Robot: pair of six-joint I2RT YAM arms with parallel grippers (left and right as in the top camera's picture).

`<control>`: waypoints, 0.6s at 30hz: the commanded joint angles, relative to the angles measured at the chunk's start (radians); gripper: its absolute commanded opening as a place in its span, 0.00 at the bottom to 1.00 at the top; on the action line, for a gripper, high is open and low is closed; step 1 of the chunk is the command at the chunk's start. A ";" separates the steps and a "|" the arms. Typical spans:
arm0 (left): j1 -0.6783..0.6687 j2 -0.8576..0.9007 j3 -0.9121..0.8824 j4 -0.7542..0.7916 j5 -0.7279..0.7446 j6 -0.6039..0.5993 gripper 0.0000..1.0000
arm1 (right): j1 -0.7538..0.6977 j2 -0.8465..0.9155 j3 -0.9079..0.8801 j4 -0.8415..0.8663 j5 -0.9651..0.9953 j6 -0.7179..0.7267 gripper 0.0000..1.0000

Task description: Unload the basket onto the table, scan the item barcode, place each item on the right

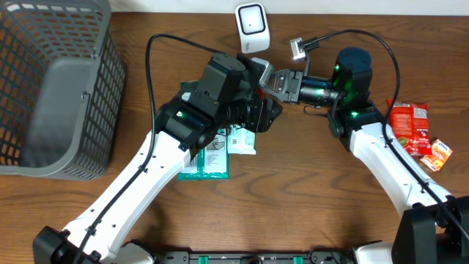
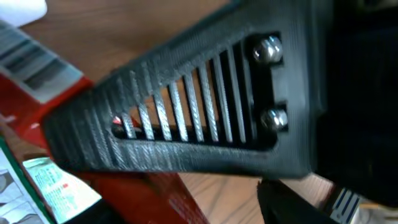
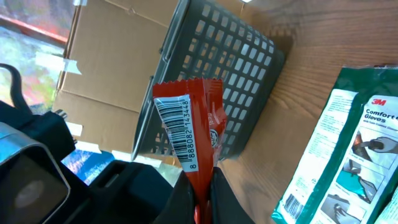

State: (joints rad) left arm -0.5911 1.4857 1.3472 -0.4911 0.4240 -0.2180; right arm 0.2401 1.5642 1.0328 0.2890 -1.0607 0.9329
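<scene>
This is looking like a mock shop checkout in a lab storeroom: a grey shopping basket (image 1: 44,88) is sitting on the wooden tabletop (image 1: 293,213), a white scanner (image 1: 252,26) is standing nearby, packaged goods (image 1: 408,126) are lying about, and cardboard boxes (image 3: 106,56) are standing behind.

The left arm (image 1: 139,183) and the right arm (image 1: 388,158) share smooth white link shells and black joint housings. A green light (image 1: 179,114) glows on each. A thin black cable (image 1: 150,66) loops above each arm. Seen from the left wrist, a finger (image 2: 186,118) is black, ribbed and slotted, with 2 silver screws (image 2: 268,50).
</scene>
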 commanded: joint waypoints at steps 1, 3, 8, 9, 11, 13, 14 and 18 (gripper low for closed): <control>0.000 0.011 -0.003 0.008 -0.036 -0.005 0.56 | 0.007 -0.001 0.007 0.004 0.008 0.017 0.01; 0.000 0.011 -0.003 0.006 -0.078 -0.005 0.51 | 0.007 -0.001 0.007 0.004 0.008 0.017 0.01; 0.000 0.011 -0.003 0.004 -0.123 -0.005 0.29 | 0.006 -0.001 0.007 0.007 0.008 0.017 0.01; 0.000 0.011 -0.003 0.003 -0.123 -0.005 0.24 | 0.006 -0.001 0.007 0.008 0.008 0.017 0.01; 0.000 0.011 -0.003 -0.004 -0.123 -0.005 0.14 | 0.006 -0.001 0.007 0.008 0.009 0.016 0.02; 0.000 0.011 -0.003 -0.009 -0.123 -0.005 0.08 | 0.003 -0.001 0.007 0.014 0.010 0.016 0.05; 0.000 0.011 -0.003 -0.014 -0.123 -0.005 0.07 | -0.002 -0.001 0.007 0.015 0.013 0.014 0.06; 0.000 0.011 -0.003 -0.038 -0.157 -0.004 0.07 | -0.037 -0.001 0.007 0.014 0.025 -0.024 0.24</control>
State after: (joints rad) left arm -0.5911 1.4857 1.3472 -0.5186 0.3023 -0.2314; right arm 0.2264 1.5642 1.0328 0.3016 -1.0466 0.9356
